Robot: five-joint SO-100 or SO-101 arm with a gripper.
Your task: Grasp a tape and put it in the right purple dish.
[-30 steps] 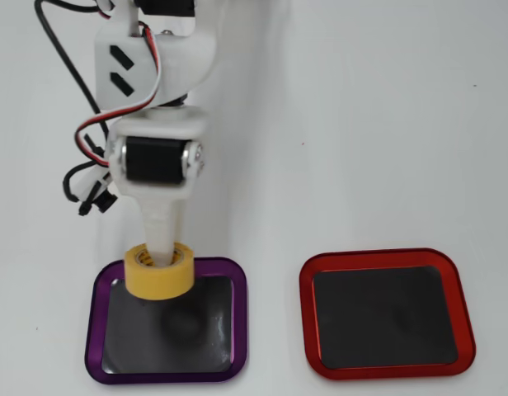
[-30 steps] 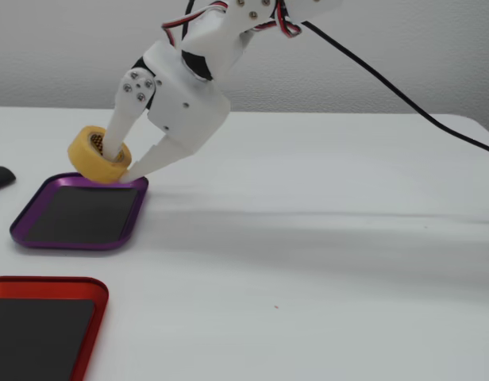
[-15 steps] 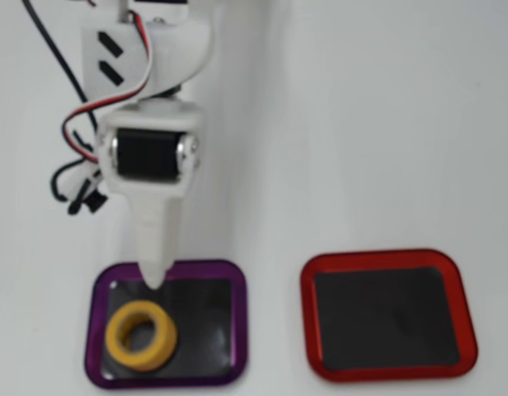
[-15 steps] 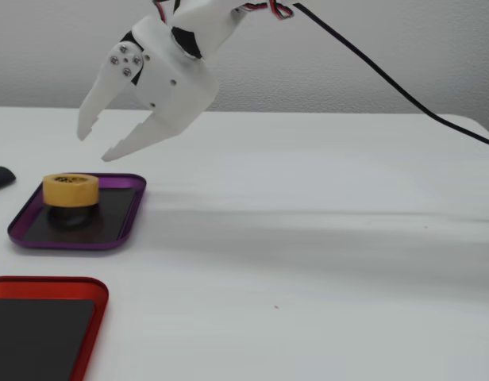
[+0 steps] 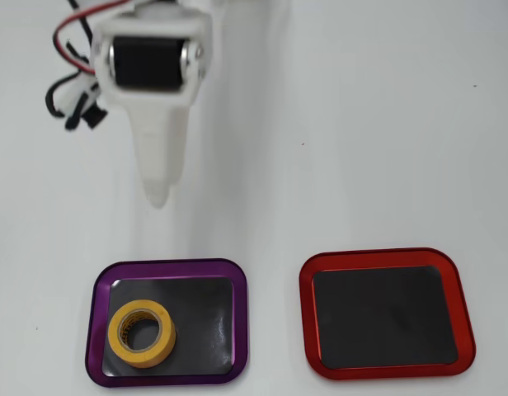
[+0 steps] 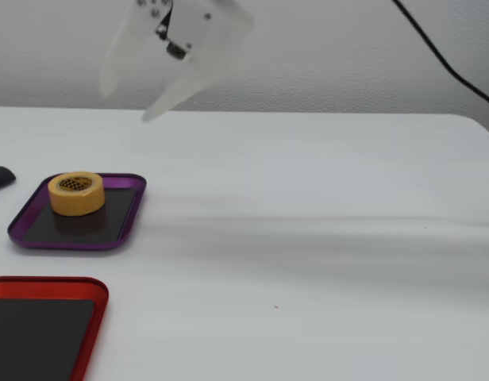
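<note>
The tape (image 5: 115, 334), a small yellow roll, lies flat on the black mat of the purple dish (image 5: 167, 266), toward the dish's left side in the overhead view. The fixed view shows the tape (image 6: 76, 205) resting in the purple dish (image 6: 78, 244) at the left. My white gripper (image 5: 157, 188) hangs high above the table, well back from the dish. In the fixed view the gripper (image 6: 127, 101) is blurred, open, with nothing between its fingers.
A red-rimmed tray (image 5: 386, 253) with a black mat lies to the right of the purple dish in the overhead view, and at the bottom left as the red tray (image 6: 46, 282) in the fixed view. A dark object (image 6: 0, 176) sits at the left edge. A black cable (image 6: 443, 55) crosses the top right.
The gripper let go of the tape, which dropped flat into the purple dish. Since then the open gripper has risen and pulled back from the dish.
</note>
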